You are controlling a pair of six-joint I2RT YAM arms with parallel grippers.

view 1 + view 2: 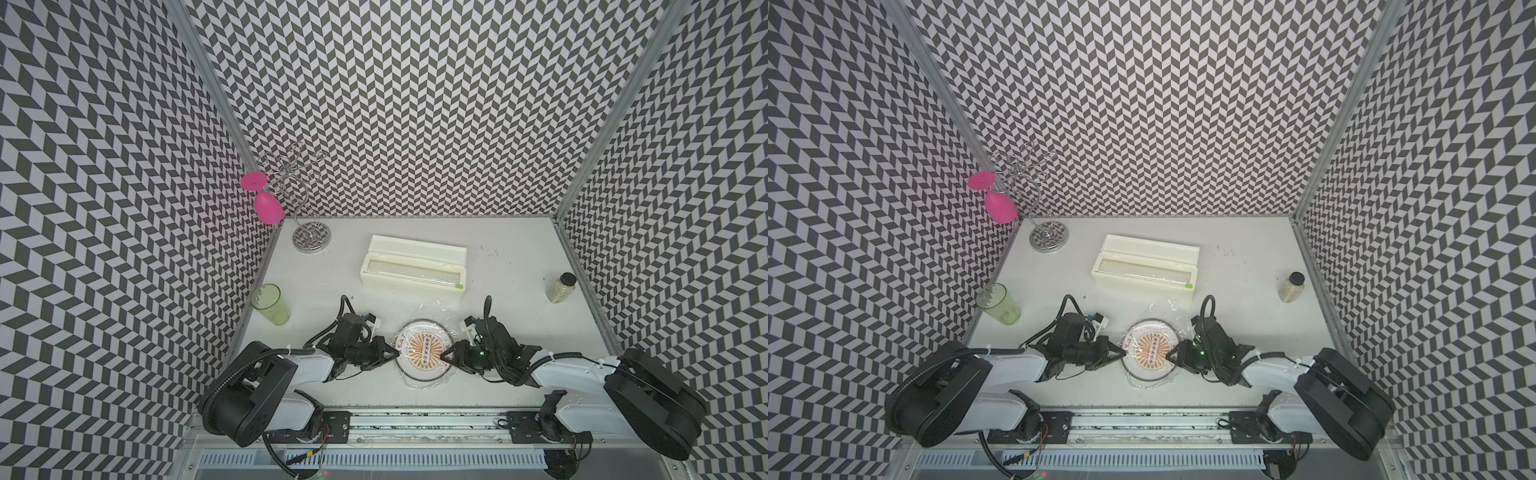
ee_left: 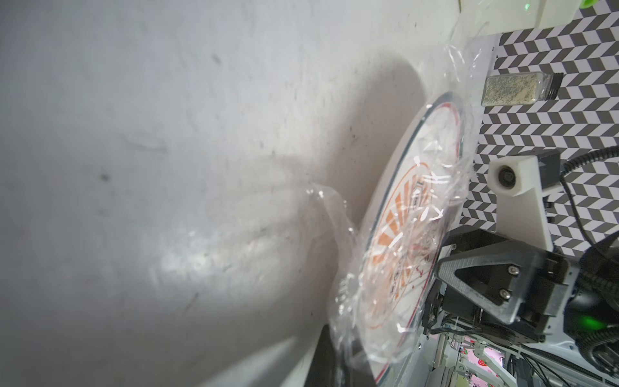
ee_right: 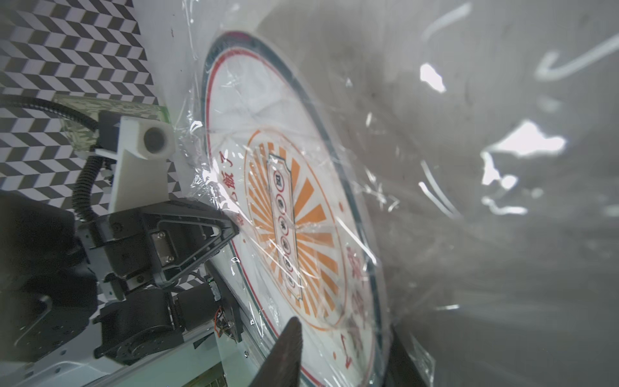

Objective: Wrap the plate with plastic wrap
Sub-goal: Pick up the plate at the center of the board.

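Step in hand, as I read it: sealing the edges. Thin transparent crinkly plastic wrap (image 1: 438,306) is draped over the round white plate with dark rim and orange sunburst centre (image 1: 424,351), which lies flat on the white bench (image 1: 332,274) between both claws. Left claw (image 1: 392,354) is pressed together at the plate's left rim, film bunched at its tip; can't tell if film is actually pinched. Right claw (image 1: 444,355) is spread, straddling the plate's right rim: in the right wrist view one finger (image 3: 288,348) sits over the plate face, its mate outside the rim, film between. Loose flaps lie beyond the plate and on its near side. Next move probably needs one claw anchoring the plate while the other pulls film taut and tucks it under the rim; the plate may slide. Room: long cream-white dispenser box (image 1: 413,266) is near, beyond the plate, so the far flap has least clearance. Green translucent tumbler (image 1: 271,304) and black-capped spice jar (image 1: 561,287) are well apart, left and right of the plate.
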